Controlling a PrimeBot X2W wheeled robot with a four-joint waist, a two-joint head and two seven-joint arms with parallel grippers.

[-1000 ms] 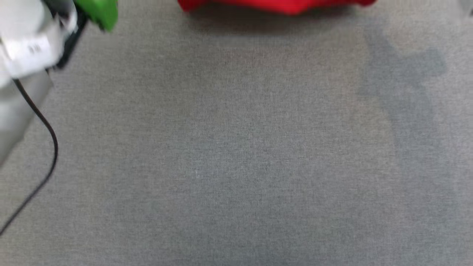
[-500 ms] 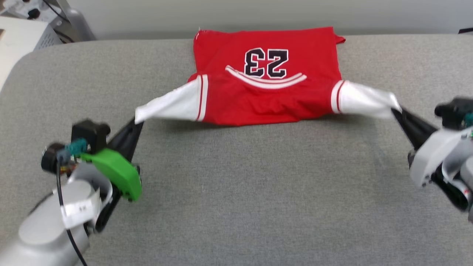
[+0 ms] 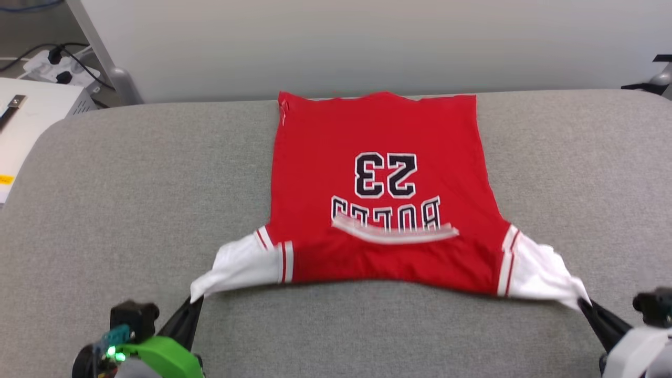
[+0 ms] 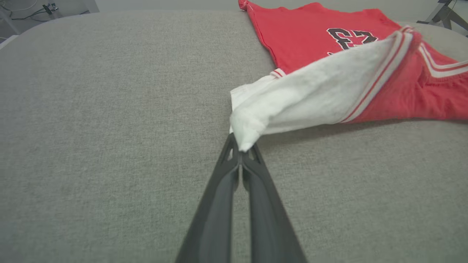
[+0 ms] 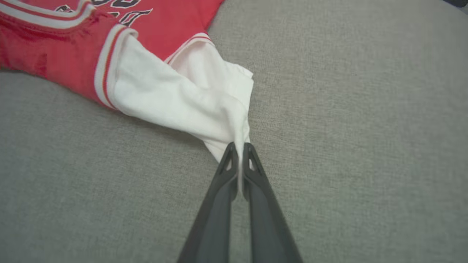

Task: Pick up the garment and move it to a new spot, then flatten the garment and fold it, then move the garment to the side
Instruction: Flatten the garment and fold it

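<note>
The garment [image 3: 378, 157], a red shirt with white sleeves and a black "BULLS 23" print facing up, lies stretched on the grey table [image 3: 131, 199], hem at the far edge. My left gripper [image 3: 195, 300] is shut on the tip of its left white sleeve [image 4: 292, 106]; the pinch shows at the gripper [image 4: 240, 146] in the left wrist view. My right gripper [image 3: 583, 300] is shut on the tip of the other white sleeve [image 5: 175, 98], with cloth caught in the gripper [image 5: 239, 146] in the right wrist view. Both sleeves are lifted slightly and pulled outward.
A pale wall [image 3: 367, 42] stands behind the table's far edge. To the far left are a white cabinet [image 3: 31, 110] and a power strip with cables [image 3: 58, 63]. Bare grey surface lies on both sides of the shirt and in front of it.
The head camera has tilted up, so the picture shifted. Both grippers, still holding the sleeves, have drawn the shirt toward me, and more of it now lies flat with the "BULLS" lettering uncovered.
</note>
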